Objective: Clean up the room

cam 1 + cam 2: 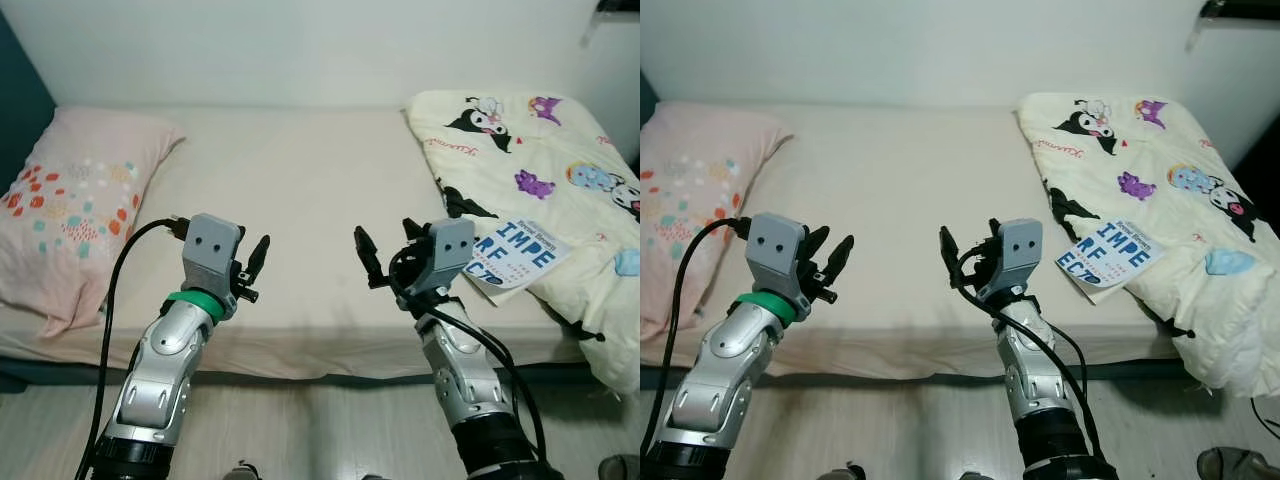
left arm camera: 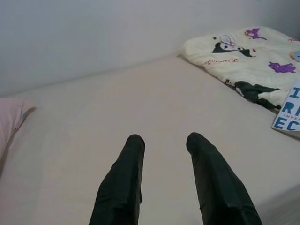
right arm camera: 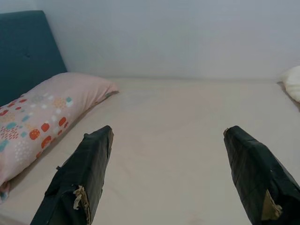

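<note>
Nearest, left gripper (image 1: pixel 253 262): raised over the near edge of the cream-sheeted bed (image 1: pixel 300 190), jaws parted, empty.
Right gripper (image 1: pixel 382 255): beside it, well apart, jaws spread wide, empty.
White booklet with blue letters (image 1: pixel 518 254): on the cartoon-printed cream quilt (image 1: pixel 540 160), bed's right side.
Pink dotted pillow (image 1: pixel 70 200): bed's left end.
Farthest: white wall (image 1: pixel 300 50).

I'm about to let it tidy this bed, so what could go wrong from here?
The book lies on the rumpled blanket near the bed's front edge; tugging the blanket first could tip it onto the floor. Part of the blanket already hangs over the edge and may slide further. Both the left gripper and the right gripper are open and empty, with cables that could snag.
</note>
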